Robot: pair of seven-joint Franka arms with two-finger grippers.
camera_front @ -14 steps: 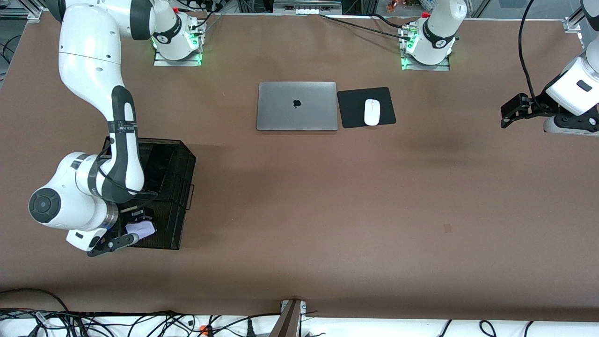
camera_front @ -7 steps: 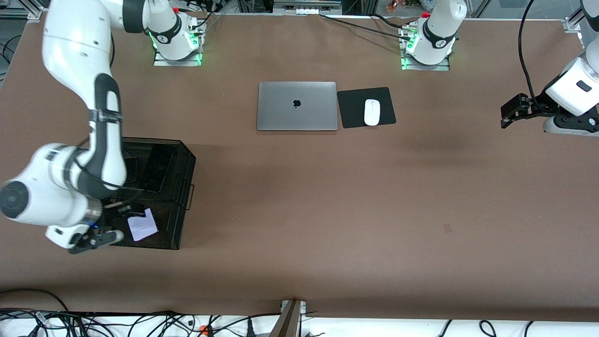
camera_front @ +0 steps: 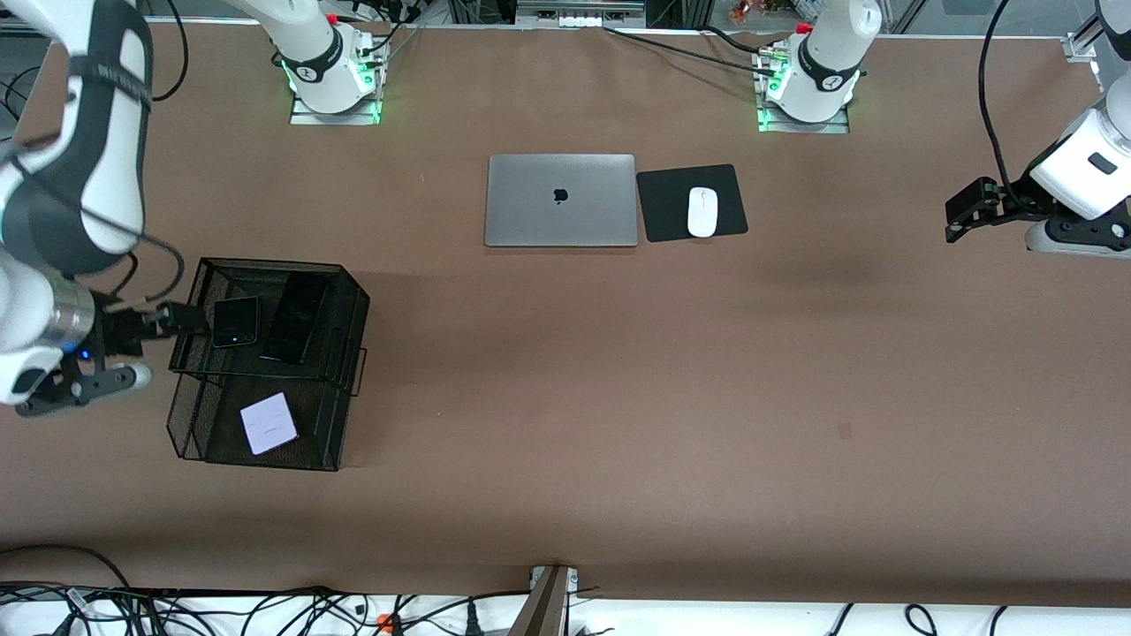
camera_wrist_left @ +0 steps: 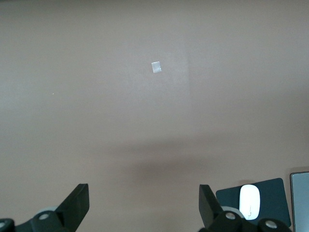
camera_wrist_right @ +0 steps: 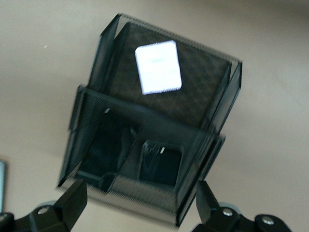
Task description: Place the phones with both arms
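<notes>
Brown table, operator: your right gripper [camera_front: 132, 353] has let go, jaws wide, leaving the lilac-white phone [camera_front: 269, 423] in the mesh tray's [camera_front: 349, 300] front corner; left gripper [camera_front: 959, 216] waits open.

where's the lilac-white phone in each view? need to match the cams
Front view: lilac-white phone lies in the black mesh tray's compartment nearest the front camera.
Left wrist view: not in it; only bare table, white mouse, mouse pad and the laptop's edge.
Right wrist view: phone in the tray's open compartment.
Shared landmark, front and right wrist: the tray's divider, with two black phones past it.
</notes>
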